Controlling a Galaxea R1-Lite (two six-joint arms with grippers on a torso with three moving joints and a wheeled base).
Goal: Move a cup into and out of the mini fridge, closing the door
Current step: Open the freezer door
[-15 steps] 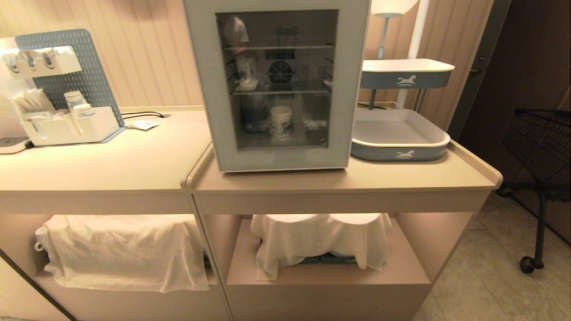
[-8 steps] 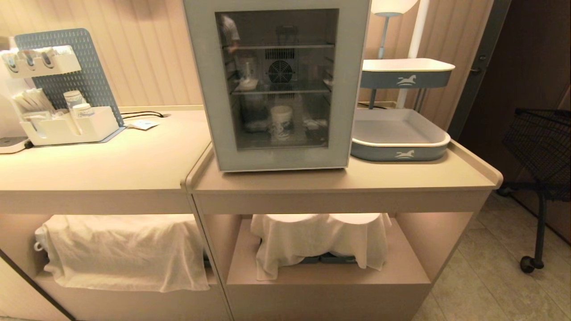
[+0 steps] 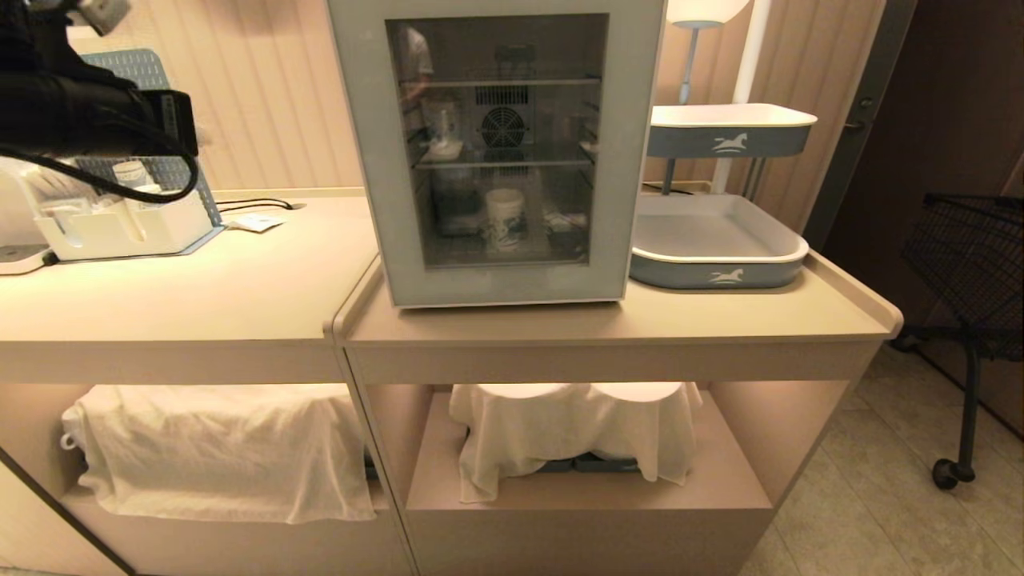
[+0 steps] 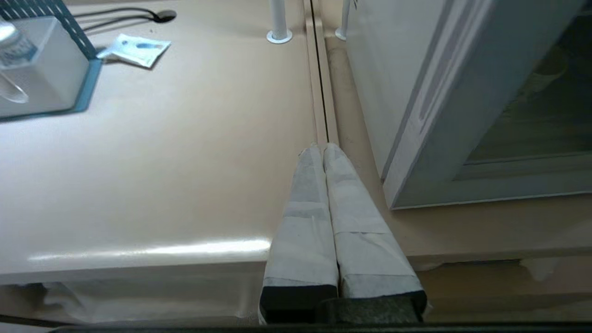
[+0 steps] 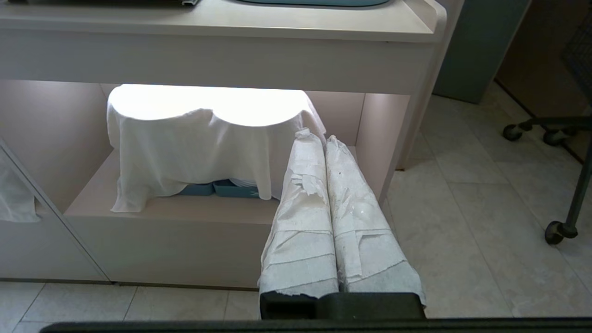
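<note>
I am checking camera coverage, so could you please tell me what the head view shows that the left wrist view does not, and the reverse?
Only the head view shows the cup standing inside the mini fridge behind the shut door, and the tray beside it. Only the left wrist view shows the left gripper, shut and empty, above the seam between the counters. Both show the fridge, the sachet and the organiser.

Beige counter (image 3: 200, 296), ribbed wall (image 3: 272, 96), tiled floor (image 3: 880, 496).
</note>
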